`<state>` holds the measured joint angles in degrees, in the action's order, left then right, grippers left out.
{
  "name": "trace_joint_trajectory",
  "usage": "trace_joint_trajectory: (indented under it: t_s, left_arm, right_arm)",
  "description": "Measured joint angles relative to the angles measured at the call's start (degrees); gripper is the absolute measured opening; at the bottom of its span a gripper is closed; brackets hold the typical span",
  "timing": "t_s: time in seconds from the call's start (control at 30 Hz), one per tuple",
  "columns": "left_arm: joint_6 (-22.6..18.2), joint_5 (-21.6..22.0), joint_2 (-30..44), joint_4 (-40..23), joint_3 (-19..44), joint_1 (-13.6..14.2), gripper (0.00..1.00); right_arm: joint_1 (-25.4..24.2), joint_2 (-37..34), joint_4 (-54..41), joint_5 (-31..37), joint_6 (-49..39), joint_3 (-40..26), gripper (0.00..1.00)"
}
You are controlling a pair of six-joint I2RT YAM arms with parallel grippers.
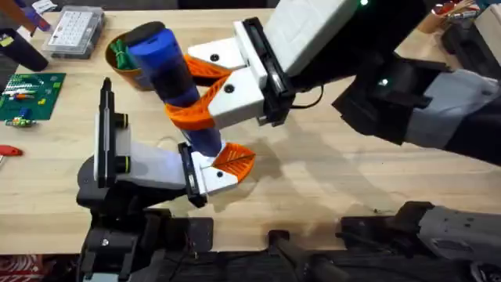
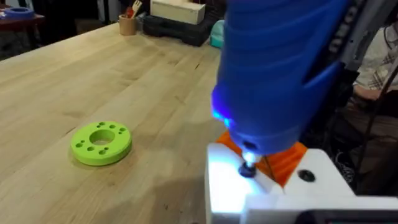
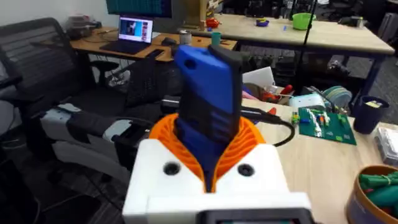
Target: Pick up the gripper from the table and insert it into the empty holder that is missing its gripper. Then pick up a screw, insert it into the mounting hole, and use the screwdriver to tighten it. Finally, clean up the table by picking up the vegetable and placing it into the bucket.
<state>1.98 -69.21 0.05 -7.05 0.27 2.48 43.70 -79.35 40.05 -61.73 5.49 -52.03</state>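
Note:
My right gripper [image 1: 188, 90] is shut on the blue screwdriver [image 1: 168, 66], its orange fingers [image 3: 249, 140] clamped around the barrel. The screwdriver slants down so its narrow end meets the white holder [image 1: 210, 178] at the tip of my left arm. The orange ribbed fingers are part of that holder. In the left wrist view the screwdriver [image 2: 280, 68] shines a light on a dark screw [image 2: 247, 168] in the holder's white block [image 2: 273, 196]. The bucket [image 1: 117, 70] stands at the back left with the green vegetable [image 1: 120, 53] inside.
A clear compartment box [image 1: 74, 30] and a flat green board [image 1: 31, 94] lie at the far left. In the left wrist view a green ring with holes [image 2: 101, 142] rests on bare table. The bucket [image 3: 373, 202] shows beside my right gripper [image 3: 208, 149].

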Motion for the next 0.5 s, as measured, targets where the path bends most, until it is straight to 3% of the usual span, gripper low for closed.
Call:
trace_joint_trajectory:
  t_s: [0.5]
  left_arm:
    - [0.02,0.00,0.00,0.00,0.00,0.00,0.013]
  right_arm:
    - [0.00,0.00,-0.37,0.24,-0.65,-0.06,0.045]
